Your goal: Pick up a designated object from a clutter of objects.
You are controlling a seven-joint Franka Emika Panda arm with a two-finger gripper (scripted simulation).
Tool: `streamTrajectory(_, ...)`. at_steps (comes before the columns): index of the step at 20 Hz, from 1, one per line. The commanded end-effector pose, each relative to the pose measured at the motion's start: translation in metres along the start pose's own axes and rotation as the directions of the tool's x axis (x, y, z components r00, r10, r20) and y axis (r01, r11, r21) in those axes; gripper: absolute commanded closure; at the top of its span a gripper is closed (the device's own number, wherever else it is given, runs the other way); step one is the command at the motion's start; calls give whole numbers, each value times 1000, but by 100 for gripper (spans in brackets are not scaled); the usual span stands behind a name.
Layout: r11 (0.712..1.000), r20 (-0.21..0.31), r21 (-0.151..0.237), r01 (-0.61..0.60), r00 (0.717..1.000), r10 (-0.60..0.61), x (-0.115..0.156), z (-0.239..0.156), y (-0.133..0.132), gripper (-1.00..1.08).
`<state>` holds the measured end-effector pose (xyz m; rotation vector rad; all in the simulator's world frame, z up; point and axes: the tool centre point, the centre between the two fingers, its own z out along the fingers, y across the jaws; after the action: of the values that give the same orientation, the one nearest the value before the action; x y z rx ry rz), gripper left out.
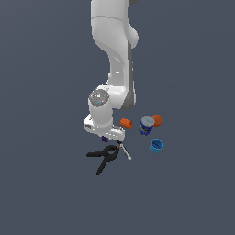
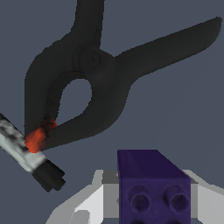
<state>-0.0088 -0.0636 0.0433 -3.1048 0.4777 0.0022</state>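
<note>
Gripper (image 1: 106, 137) is closed on the purple block (image 2: 153, 186); on my wrist feed the block sits between the two pale fingers (image 2: 89, 205), stud holes facing the camera, its lower part cut off by the frame edge. In the exterior view I only get a sliver of purple (image 1: 105, 138) under the hand, the rest is hidden by the arm, and I can't tell whether it's clear of the floor.

Exterior view, left to right: black spring clamp (image 1: 103, 156) just below the hand, handles splayed. At its orange-tipped jaw lies a thin grey stick-like item (image 1: 125, 152), too small to identify; on the wrist feed one end runs out of frame. Then orange cylinder (image 1: 125, 123) on its side, blue can (image 1: 146, 125) upright, orange ball (image 1: 157, 120) partly hidden behind the can. Light blue cup (image 1: 156, 145) is apart from them, tilted, contents not discernible.
</note>
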Motion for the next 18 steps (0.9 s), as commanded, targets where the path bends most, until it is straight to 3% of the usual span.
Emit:
streamTrajectory(1,1000,-1,0,0,1000,0,-2,-12,-4,108)
streamTrajectory(8,1000,-1,0,0,1000,0,-12,-65,-22,108)
streamTrajectory(18,1000,-2,-2,-1,1000,1,-30,-170,-57,108)
